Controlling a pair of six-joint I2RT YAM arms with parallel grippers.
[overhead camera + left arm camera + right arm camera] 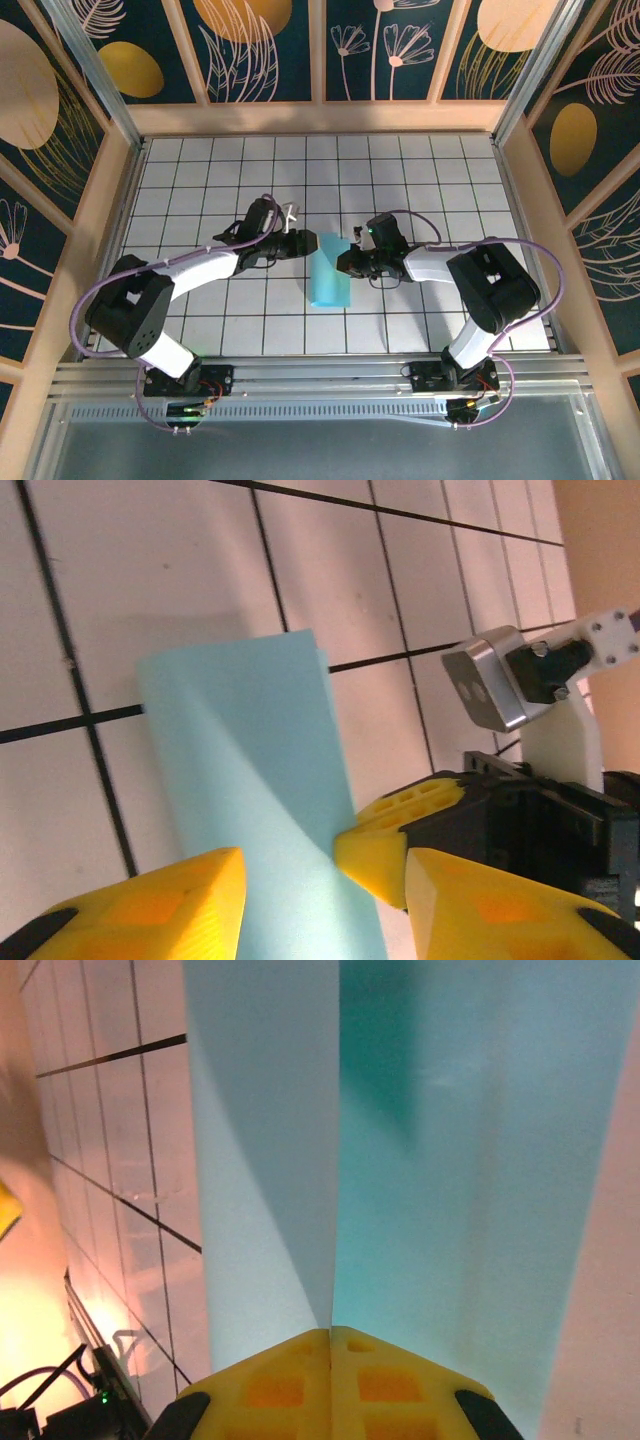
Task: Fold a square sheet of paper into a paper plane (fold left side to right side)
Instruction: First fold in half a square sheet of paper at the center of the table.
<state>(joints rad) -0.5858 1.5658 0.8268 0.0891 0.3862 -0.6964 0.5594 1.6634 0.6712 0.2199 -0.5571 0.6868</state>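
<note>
on tiled table (pixel 200 180), folded square sheet of paper (pixel 329 271), lengthwise near-to-far

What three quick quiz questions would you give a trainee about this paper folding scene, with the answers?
1. True or false: the jaws of the right arm are shut on the paper.
2. The paper is: A) flat and unfolded, B) folded over into a narrow strip, C) crumpled into a ball.
3. Which arm's jaws stand open?
Key: 1 true; 2 B; 3 the left arm.
</note>
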